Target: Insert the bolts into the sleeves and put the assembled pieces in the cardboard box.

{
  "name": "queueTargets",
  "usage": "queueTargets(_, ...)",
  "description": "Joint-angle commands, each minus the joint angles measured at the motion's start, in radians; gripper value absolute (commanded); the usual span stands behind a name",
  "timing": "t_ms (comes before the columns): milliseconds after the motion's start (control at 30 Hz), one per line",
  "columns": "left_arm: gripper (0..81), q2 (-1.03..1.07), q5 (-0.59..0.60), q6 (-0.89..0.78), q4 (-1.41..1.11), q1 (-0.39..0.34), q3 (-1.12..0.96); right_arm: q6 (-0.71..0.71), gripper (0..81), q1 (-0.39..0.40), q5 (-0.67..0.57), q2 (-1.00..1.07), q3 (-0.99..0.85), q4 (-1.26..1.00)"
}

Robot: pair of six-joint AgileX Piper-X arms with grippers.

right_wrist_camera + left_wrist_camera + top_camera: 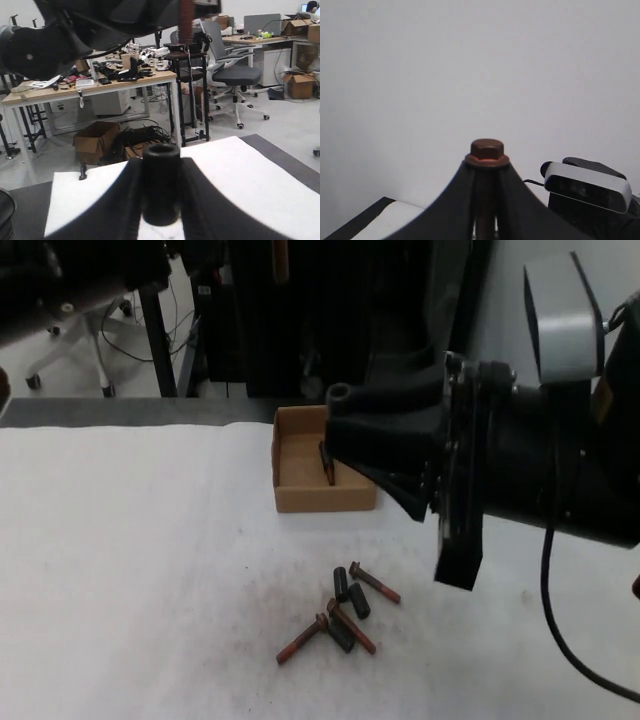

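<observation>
- One white-covered surface is being used to carry everything: a cardboard box toward its far side and a loose cluster nearer the camera.
- A bulky dark arm is being held raised above the surface, beside and partly over the box in the high view.
- The box is already being occupied by one dark piece, seemingly an assembled one.
- Several loose bolts and loose sleeves are being shown touching and crossing in the cluster, well apart from the box.
- The right end effector is being closed narrowly around a black sleeve, held upright with its bore facing up.
- The left end effector is being closed narrowly on the shank of a rusty bolt, just beneath the hex head.
- A reddish shank is being shown above the sleeve mouth and offset to one side, probably that same bolt.
- If that offset is not corrected, the tip could be driven against the sleeve rim. Either part could then be twisted in its grip or dropped onto the cluster, and the pieces there scattered.
</observation>
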Motion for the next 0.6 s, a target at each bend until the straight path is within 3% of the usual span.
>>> queueTargets(0,0.2,-0.004,0.017,-0.015,-0.026,0.003,-0.005,0.002,0.8,0.016,0.027,-0.007,-0.003,-0.022)
queueTargets(367,0.2,-0.004,0.042,-0.08,-0.031,-0.001,-0.005,0.085,0.8,0.027,0.105,-0.007,-0.035,-0.027)
queueTargets(567,0.2,-0.004,0.042,-0.095,-0.077,-0.07,-0.005,0.182,0.8,0.027,0.17,-0.007,-0.035,0.004)
